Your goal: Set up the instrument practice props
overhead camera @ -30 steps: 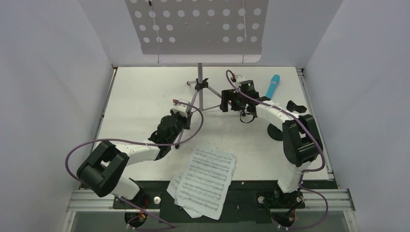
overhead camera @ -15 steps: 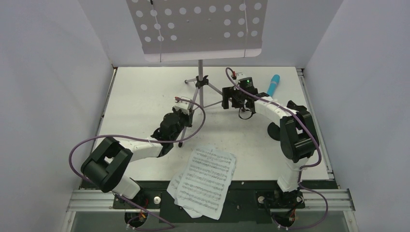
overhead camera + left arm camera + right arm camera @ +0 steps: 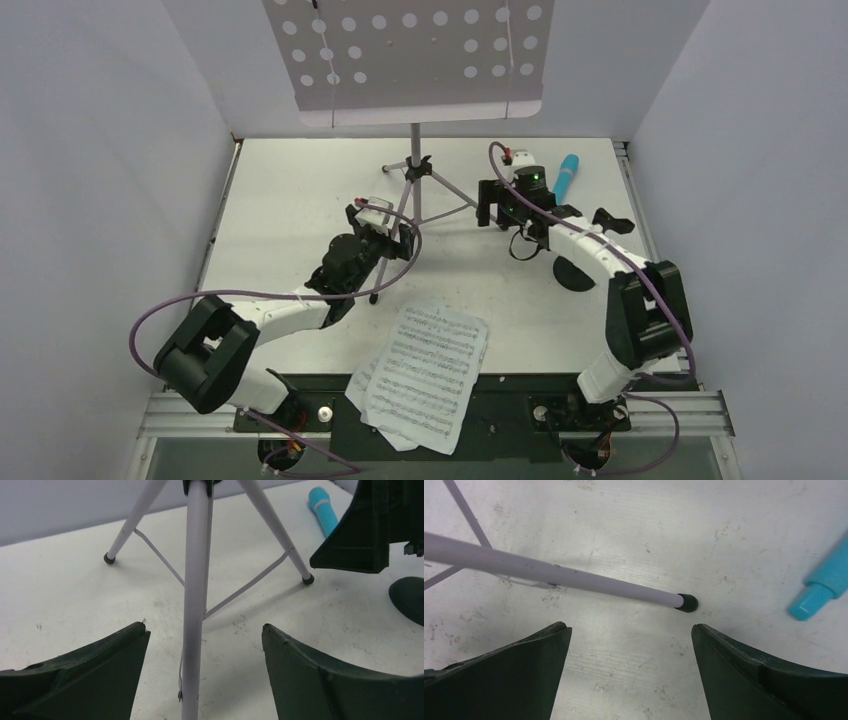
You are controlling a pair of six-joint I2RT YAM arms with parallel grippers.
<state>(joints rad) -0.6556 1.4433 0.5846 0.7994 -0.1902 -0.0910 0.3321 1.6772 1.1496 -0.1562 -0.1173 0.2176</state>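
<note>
One music stand (image 3: 415, 60), one microphone (image 3: 567, 177), one mic stand (image 3: 571, 276). Sheet-music pages (image 3: 425, 375): at least two overlapping, exact count unclear.

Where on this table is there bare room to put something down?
Far left: bare table between its left edge and the music stand. Also between the sheet-music pages and the mic stand. Crowded at the far right: right gripper, microphone.

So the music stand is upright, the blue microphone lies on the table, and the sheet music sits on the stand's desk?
No: the top view shows the sheet music lying at the table's near edge, not on the desk. The rest holds.
</note>
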